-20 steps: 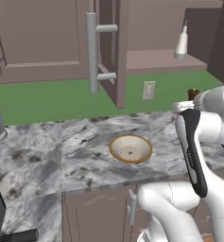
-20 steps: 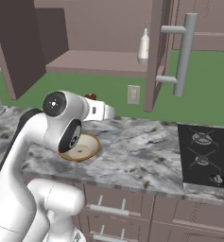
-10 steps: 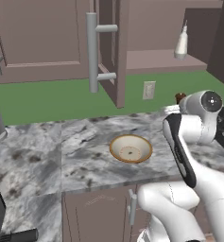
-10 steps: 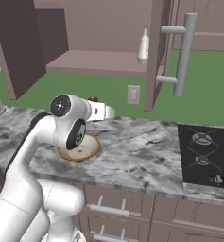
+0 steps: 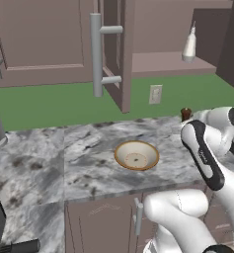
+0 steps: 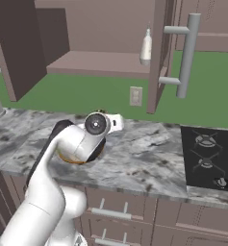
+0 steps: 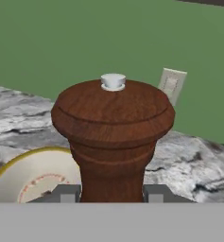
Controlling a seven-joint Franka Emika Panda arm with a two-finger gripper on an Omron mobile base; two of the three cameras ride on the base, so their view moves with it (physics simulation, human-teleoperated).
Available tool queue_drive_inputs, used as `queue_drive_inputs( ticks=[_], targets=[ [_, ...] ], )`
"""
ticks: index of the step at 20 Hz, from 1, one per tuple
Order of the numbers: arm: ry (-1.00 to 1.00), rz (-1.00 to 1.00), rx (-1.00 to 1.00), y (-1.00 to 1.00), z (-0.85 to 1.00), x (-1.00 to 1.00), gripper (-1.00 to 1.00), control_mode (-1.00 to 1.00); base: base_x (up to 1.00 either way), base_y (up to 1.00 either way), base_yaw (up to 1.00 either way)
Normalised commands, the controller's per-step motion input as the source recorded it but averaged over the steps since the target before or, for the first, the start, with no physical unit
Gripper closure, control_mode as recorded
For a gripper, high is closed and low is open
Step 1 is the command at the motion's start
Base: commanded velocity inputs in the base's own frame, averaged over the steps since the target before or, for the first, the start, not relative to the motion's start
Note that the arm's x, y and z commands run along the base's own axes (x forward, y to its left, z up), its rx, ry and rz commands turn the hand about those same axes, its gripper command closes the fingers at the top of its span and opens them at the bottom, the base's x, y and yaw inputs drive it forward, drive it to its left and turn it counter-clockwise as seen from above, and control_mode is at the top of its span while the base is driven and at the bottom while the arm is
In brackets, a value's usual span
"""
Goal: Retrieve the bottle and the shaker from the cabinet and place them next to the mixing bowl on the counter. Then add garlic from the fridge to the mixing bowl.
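Right now the gripper (image 7: 111, 193) is closed on the shaker (image 7: 112, 137), a brown wooden one w/ a small white knob on top; the two dark fingers (image 7: 66, 193) press on its lower stem from both sides. The shaker stands upright in the grip, long axis about vertical, so it is carried and not lying. In the left base view the shaker (image 5: 186, 114) shows as a small brown cap over the counter (image 5: 44, 163), near the back edge and to the right of the mixing bowl (image 5: 136, 155). The relation that matters for the next move: in the hand view the bowl (image 7: 30, 178) lies low and to the left, just beside the shaker's base and partly behind it, so the free counter next to the bowl is below the gripper and a bit to the right of the bowl rim. My guess is the shaker must go straight down there, upright, w/o landing in the bowl. If its base touches the counter already I cannot tell. The bottle (image 6: 145, 45) is on the cabinet shelf (image 6: 86, 62), near the open door (image 6: 162, 53), well apart from the gripper, so this part is not yet done. Garlic also not yet in the bowl, approx. as I judge it.
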Motion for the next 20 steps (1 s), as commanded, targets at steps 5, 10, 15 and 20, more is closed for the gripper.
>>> queue_drive_inputs(
  ticks=[5, 10, 15, 20],
  targets=[
    [0.00, 0.30, 0.00, -0.16, -0.27, 0.00, 1.00, -1.00, 0.00, 0.00, 0.00],
    [0.02, 0.09, 0.09, -0.23, -0.36, 0.00, 1.00, -1.00, 0.00, 0.00, 0.00],
    [0.08, 0.10, 0.13, -0.01, -0.27, 0.00, 1.00, -1.00, 0.00, 0.00, 0.00],
    [0.10, 0.13, 0.06, 0.01, -0.27, 0.00, 1.00, -1.00, 0.00, 0.00, 0.00]
  ],
)
